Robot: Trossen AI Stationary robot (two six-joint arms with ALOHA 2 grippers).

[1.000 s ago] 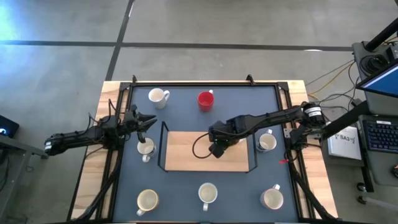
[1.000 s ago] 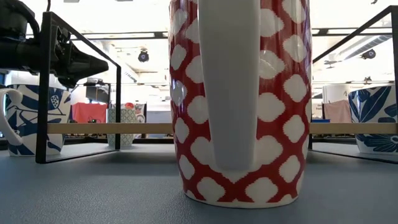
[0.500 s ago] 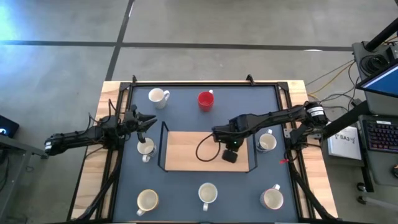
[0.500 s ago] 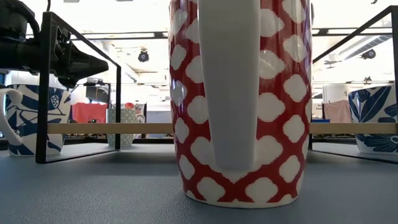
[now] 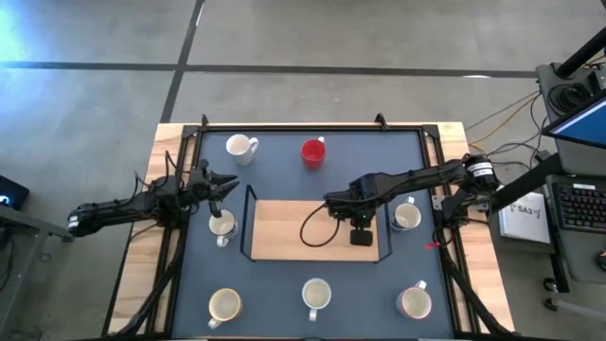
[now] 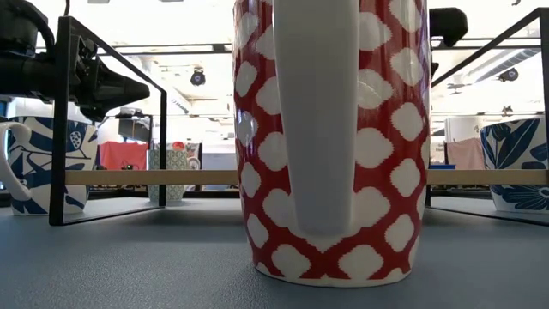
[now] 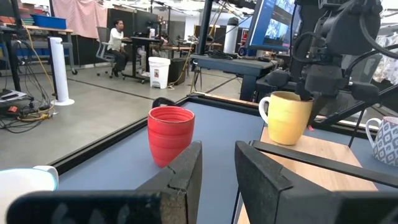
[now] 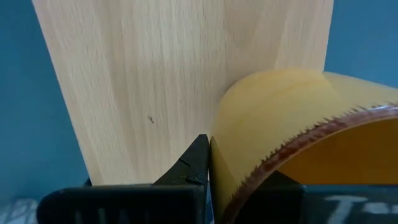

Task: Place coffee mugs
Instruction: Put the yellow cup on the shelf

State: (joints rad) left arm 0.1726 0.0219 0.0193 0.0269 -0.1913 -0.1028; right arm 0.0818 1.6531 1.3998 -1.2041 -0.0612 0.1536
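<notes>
A yellow-orange coffee mug (image 7: 287,118) stands upright over the wooden board (image 5: 284,232) of a black-framed shelf at mid-table. My right gripper (image 5: 360,230) is above it, shut on its rim. A red mug (image 5: 313,152) and a white mug (image 5: 240,147) stand on the blue mat at the far side. More pale mugs stand beside the shelf (image 5: 222,225) (image 5: 407,216) and along the near edge. My left gripper (image 7: 217,168) waits open at the left, level, with nothing between its fingers. My right gripper holds the yellow-orange mug by its rim wall (image 8: 219,155), one finger (image 8: 198,163) outside and the other inside the cup. The fingers come from above, pointing down. The mug stays upright, handle (image 7: 264,109) out to the side; whether its base touches the board I cannot tell.
A red-and-white patterned mug (image 6: 330,137) stands right in front of the low camera. The shelf's black frame (image 5: 248,223) rises around the board. Three mugs (image 5: 224,305) (image 5: 315,294) (image 5: 415,301) line the near edge. A raised rail (image 5: 312,126) borders the mat.
My right gripper has moved a little toward the table's right edge over the wooden board and has rolled about its own axis while still pointing down. Its dark body now shows at the top right of the low view.
</notes>
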